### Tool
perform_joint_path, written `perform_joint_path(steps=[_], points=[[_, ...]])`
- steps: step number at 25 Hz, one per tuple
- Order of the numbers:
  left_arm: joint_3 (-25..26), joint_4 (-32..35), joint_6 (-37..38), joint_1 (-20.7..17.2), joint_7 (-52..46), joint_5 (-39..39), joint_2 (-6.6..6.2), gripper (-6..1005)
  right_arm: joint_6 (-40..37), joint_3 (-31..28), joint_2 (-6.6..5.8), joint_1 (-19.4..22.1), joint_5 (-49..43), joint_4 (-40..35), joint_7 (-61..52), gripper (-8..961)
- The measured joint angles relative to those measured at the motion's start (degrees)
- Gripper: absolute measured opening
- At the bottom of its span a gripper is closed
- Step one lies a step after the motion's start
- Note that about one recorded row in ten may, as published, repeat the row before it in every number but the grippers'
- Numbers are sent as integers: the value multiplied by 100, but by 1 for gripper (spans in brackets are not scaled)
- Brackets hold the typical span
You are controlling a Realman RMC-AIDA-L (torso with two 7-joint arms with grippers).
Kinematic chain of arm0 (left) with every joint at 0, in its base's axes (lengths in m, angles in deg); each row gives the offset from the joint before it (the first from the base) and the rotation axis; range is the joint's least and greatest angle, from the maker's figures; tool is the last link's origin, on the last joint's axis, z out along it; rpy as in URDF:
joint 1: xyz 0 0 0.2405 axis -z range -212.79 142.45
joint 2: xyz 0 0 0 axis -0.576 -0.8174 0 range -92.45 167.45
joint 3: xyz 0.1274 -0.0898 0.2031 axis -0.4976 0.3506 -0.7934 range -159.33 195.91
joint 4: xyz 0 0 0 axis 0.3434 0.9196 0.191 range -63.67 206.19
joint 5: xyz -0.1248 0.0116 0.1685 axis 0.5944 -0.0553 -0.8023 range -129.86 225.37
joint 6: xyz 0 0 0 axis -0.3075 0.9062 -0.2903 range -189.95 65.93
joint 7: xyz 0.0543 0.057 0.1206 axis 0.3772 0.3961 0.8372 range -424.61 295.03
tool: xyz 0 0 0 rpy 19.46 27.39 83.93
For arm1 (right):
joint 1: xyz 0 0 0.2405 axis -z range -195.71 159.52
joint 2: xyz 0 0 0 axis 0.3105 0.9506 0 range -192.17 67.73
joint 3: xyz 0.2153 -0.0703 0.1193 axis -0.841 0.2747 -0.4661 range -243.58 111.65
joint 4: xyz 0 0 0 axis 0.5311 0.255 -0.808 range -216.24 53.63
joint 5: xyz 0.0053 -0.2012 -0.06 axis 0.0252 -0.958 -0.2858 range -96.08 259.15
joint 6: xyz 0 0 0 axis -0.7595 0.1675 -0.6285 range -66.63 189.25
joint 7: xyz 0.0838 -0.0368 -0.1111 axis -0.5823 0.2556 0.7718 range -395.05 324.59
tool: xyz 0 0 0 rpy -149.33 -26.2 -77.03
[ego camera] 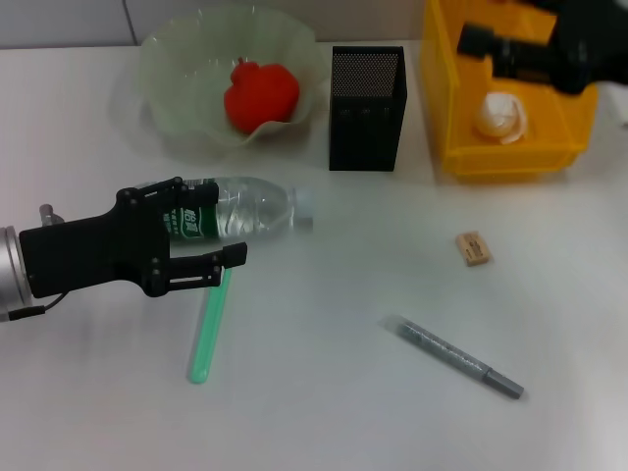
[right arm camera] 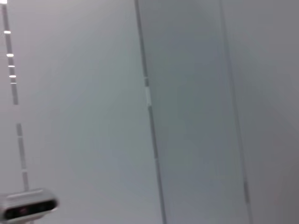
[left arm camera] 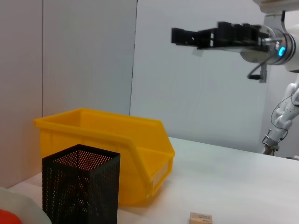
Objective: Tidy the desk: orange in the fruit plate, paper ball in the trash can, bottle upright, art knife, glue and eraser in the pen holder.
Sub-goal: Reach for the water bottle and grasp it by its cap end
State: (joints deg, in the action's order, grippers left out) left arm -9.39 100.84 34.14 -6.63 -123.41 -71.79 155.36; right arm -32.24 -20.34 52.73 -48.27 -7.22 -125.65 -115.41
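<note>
While the left gripper is held low over the lying water bottle, with its jaws spread and the bottle's labelled end sitting between them, no squeeze can be confirmed, so the bottle is best counted as not yet grasped.

Two jobs look done. The orange, reddish in tone, is seen resting in the pale green fruit plate at the back of the desk. The paper ball is seen lying inside the yellow bin that serves as the trash can. Above that bin the right gripper is held high, well clear of the ball; its fingers are spread open with nothing between them.

Plenty is left. The bottle lies on its side, cap pointing toward the black mesh pen holder, and has to be stood up. The eraser sits alone on the white desk. The grey art knife lies nearer the front edge. A green glue stick lies just beneath the left gripper. Nothing can be seen inside the pen holder, so all three small items are judged outstanding.
</note>
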Motion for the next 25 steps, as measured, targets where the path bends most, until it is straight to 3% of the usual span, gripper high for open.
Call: perform_joint_path(steps=[5,11,25], points=[[-1,0,-1,18,-1,-1,0,782,-131,45,5,99,-11,528,506,831],[-1,-2,0,80,-1,-10,0,781,-164,58,138,317,-59,913,1103,830],[0,-13,0,117,-10,-34,0,776,46,69,247,404,-500,1639,2007,830]])
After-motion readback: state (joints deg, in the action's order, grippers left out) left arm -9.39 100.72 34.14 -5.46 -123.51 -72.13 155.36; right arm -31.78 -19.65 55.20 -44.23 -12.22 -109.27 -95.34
